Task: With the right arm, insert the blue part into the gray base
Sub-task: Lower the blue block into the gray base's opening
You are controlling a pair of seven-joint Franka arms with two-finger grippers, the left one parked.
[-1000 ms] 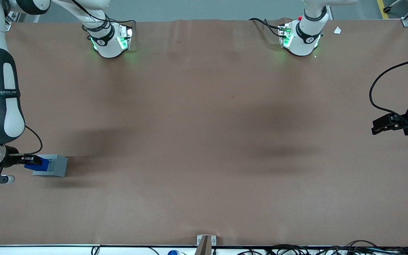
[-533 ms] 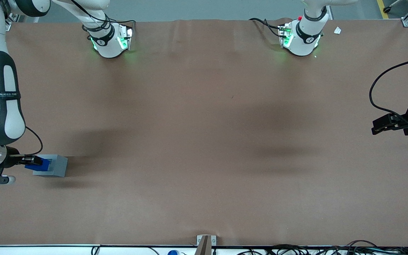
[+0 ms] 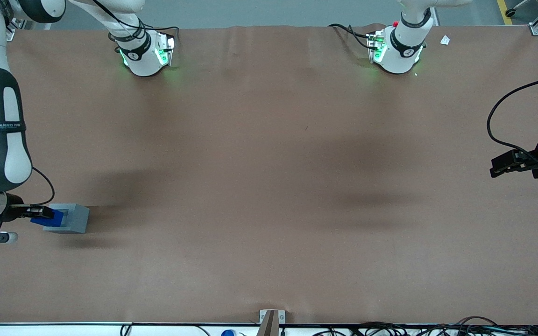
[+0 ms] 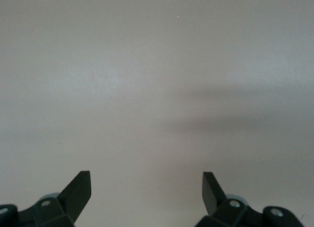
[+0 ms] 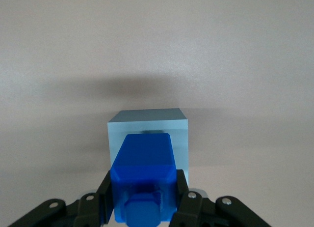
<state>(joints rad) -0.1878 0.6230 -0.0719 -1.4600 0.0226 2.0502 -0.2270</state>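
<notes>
The gripper has its fingers clamped on the blue part, held directly over the gray base at the table's working-arm end; base recess lies at the part's 12 o'clock.

Wide brown matte table covering, soft shadows; gray floor above; black cables along near edge.

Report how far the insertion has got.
Done: the gripper has grasped the blue part and carried it to the gray base. In hand: the part is held over the base's top. Left: seating it fully and releasing; the views don't show whether it has entered the recess.
</notes>
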